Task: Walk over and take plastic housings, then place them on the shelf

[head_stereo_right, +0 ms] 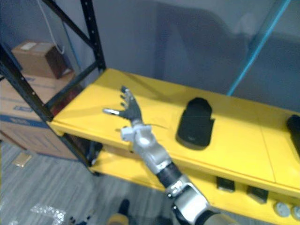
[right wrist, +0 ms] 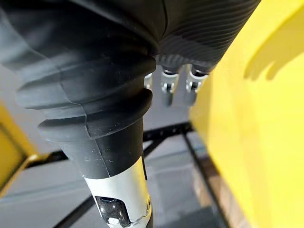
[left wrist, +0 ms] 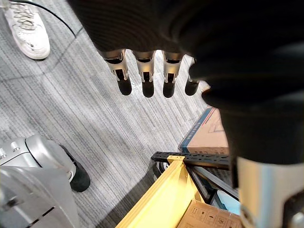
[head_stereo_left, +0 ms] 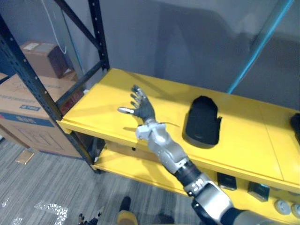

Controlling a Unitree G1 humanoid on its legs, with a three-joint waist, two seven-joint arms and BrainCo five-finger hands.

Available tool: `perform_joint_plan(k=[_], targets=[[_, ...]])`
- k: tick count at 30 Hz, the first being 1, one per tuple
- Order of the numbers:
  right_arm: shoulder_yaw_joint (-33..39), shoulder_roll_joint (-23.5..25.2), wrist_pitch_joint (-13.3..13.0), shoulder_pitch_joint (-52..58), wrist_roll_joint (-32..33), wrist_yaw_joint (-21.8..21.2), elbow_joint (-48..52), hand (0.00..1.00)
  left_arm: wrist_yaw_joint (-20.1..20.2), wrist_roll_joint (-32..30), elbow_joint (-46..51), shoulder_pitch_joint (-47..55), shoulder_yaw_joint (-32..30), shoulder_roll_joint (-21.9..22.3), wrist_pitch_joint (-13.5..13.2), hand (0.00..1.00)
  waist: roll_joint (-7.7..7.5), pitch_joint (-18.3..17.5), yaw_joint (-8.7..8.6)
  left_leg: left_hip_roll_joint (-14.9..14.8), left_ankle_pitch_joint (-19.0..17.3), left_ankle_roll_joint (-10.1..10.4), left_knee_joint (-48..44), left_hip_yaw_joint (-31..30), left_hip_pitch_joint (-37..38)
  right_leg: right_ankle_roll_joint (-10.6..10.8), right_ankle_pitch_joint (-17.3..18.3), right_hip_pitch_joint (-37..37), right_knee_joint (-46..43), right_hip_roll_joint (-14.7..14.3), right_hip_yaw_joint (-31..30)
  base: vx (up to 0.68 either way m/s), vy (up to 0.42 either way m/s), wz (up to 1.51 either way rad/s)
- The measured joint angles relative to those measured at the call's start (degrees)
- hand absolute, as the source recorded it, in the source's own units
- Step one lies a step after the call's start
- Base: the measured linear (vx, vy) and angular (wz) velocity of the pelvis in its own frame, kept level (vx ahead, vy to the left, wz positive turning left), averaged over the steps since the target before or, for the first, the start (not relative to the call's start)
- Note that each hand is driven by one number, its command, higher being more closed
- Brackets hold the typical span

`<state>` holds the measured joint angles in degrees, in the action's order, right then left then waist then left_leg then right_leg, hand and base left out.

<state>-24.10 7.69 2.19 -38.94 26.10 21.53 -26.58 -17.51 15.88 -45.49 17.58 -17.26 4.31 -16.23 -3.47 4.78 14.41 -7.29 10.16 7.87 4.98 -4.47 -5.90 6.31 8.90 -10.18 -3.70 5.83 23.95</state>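
Right hand (head_stereo_left: 143, 108) hovers at centre frame over the yellow shelf (head_stereo_left: 243, 140), fingers spread and empty, near the shelf's front edge. One black plastic housing (head_stereo_left: 202, 121) lies flat on the shelf just right of centre, apart from the hand. Bare yellow surface runs between them and on to the shelf's left corner. Another dark piece (head_stereo_right: 294, 127) is cut off by the right frame edge. Left hand (left wrist: 147, 71) hangs over the grey floor (left wrist: 95, 123), fingers straight, holding nothing, with a white shoe (left wrist: 26, 28) at upper left.
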Motion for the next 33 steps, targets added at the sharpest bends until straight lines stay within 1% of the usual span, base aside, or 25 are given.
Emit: perform_joint_plan(k=[1,4,5,8,9,11,14,16,20,21,23,24,27,29,30,33], targets=[[1.5,-0.1,0.5,-0.2,0.0,1.1,-2.4,0.00,0.4,0.1,-0.4,-0.3,-0.1,0.0,0.0,0.00,0.02,0.0,0.32,0.0,0.0,0.0,0.0,-0.1,0.0,0.0,0.0,-0.1,0.1,0.0,0.3,0.01,-0.008,0.03],[4.2,-0.8,0.6,-0.5,0.0,2.2,-5.7,0.00,1.0,0.1,-0.7,-0.5,-0.2,-0.1,0.0,0.00,0.01,0.0,0.39,0.4,0.0,0.1,0.0,-1.3,0.0,0.1,-0.1,-1.1,0.2,-0.1,1.5,0.02,-0.020,0.17],[4.7,-0.9,0.9,-1.0,0.0,2.4,-6.5,0.00,1.1,0.1,-0.7,-0.5,-0.2,-0.1,0.0,0.00,0.01,0.0,0.47,0.4,0.0,0.1,0.0,-1.3,0.0,0.1,-0.1,-1.2,0.3,-0.1,1.7,0.01,-0.017,0.13],[5.1,-2.0,2.8,-4.3,-0.4,2.3,-9.8,0.00,2.3,2.2,-0.9,-0.5,-0.1,-0.1,0.1,0.00,-0.01,0.0,0.53,0.2,0.0,0.0,0.0,-1.4,0.0,0.1,-0.1,-1.3,0.5,-0.4,1.8,0.00,-0.004,0.01],[6.3,-2.4,3.2,-4.9,-1.2,2.3,-10.8,0.00,2.6,2.2,-1.0,-0.5,-0.1,-0.2,0.1,0.00,0.00,0.0,0.55,0.2,0.0,0.0,0.0,-1.6,0.0,0.1,-0.1,-1.5,0.6,-0.4,2.0,0.00,-0.010,0.07],[8.0,-2.7,3.3,-5.2,-2.2,2.1,-12.2,0.00,2.7,2.3,-1.1,-0.6,-0.1,-0.2,0.1,0.00,-0.03,0.0,0.60,0.3,0.0,0.0,0.0,-2.0,0.0,0.1,-0.1,-1.9,0.8,-0.5,2.5,0.00,-0.009,0.11],[11.0,-3.3,3.4,-5.6,-2.2,2.1,-15.5,0.00,2.9,2.3,-2.0,-0.7,0.1,-0.6,0.1,0.00,-0.06,0.0,0.70,0.2,0.0,0.1,0.0,-2.2,-0.1,0.1,-0.1,-2.0,1.1,-0.7,2.6,0.00,-0.002,0.03],[13.7,-4.2,4.4,-5.8,-2.2,2.2,-17.9,0.00,2.9,4.0,-3.1,-0.8,0.5,-1.1,0.2,0.00,-0.10,0.0,0.72,0.1,0.1,0.1,0.0,-2.2,-0.1,0.1,-0.1,-2.0,1.1,-0.8,2.6,0.00,0.000,0.00],[16.5,-6.0,5.4,-6.6,-2.8,2.5,-21.6,0.00,3.0,4.4,-3.7,-0.8,0.7,-1.5,0.1,0.00,-0.10,0.0,0.77,0.0,0.1,0.1,0.1,-2.2,-0.1,0.1,-0.1,-2.0,1.1,-0.9,2.6,0.00,0.000,0.00],[18.5,-6.2,5.5,-6.5,-2.8,2.6,-22.2,0.00,3.1,4.5,-4.1,-0.8,0.7,-1.6,0.0,0.00,-0.12,0.1,0.82,0.2,0.3,0.5,0.1,-2.2,0.0,0.2,-0.1,-2.1,1.0,-0.7,2.7,0.00,0.000,0.00],[20.7,-6.2,5.5,-6.5,-2.9,3.4,-23.0,0.00,3.1,4.7,-4.6,-0.8,0.7,-1.7,0.0,0.00,-0.16,0.1,0.80,0.4,0.3,0.5,0.1,-2.1,0.1,0.3,-0.2,-2.1,1.0,-0.4,2.6,0.00,0.000,0.00],[21.9,-6.3,5.5,-6.5,-3.7,3.5,-23.5,0.00,3.1,5.8,-4.9,-1.0,0.8,-1.8,0.0,0.00,-0.26,0.3,0.80,0.8,0.3,0.5,0.1,-2.0,0.2,0.5,-0.1,-2.2,0.9,0.0,2.6,0.00,0.000,0.00],[23.1,-6.8,5.5,-6.6,-4.5,3.6,-23.5,0.00,3.1,6.4,-5.2,-1.7,1.3,-2.2,-0.1,0.00,-0.32,2.2,0.81,1.7,-0.1,0.0,0.2,-1.6,1.5,1.1,0.2,-3.1,0.4,1.1,2.6,0.01,0.046,0.00],[24.4,-6.8,5.6,-6.6,-4.5,3.6,-23.5,0.00,3.1,6.7,-5.2,-1.8,2.3,-2.8,-0.1,0.00,-0.43,2.6,0.82,2.1,-0.3,-0.1,0.2,-1.4,1.7,1.3,0.4,-3.1,0.4,1.6,2.6,0.02,0.043,-0.03],[25.1,-6.9,5.6,-6.6,-4.5,3.8,-23.5,0.00,3.1,6.7,-5.2,-1.9,2.4,-2.9,-0.1,0.00,-0.56,2.8,0.81,2.5,-0.5,-0.4,0.2,-1.3,1.9,1.5,0.5,-3.1,0.3,2.1,2.6,0.02,0.046,-0.01],[26.6,-7.2,6.6,-6.9,-4.5,5.2,-23.5,0.00,3.0,6.8,-5.2,-2.0,2.5,-3.5,-0.1,0.00,-1.28,3.3,0.77,3.3,-0.7,-0.5,0.2,-1.1,1.9,1.8,0.5,-3.1,0.2,3.0,2.6,0.03,0.033,0.00]])
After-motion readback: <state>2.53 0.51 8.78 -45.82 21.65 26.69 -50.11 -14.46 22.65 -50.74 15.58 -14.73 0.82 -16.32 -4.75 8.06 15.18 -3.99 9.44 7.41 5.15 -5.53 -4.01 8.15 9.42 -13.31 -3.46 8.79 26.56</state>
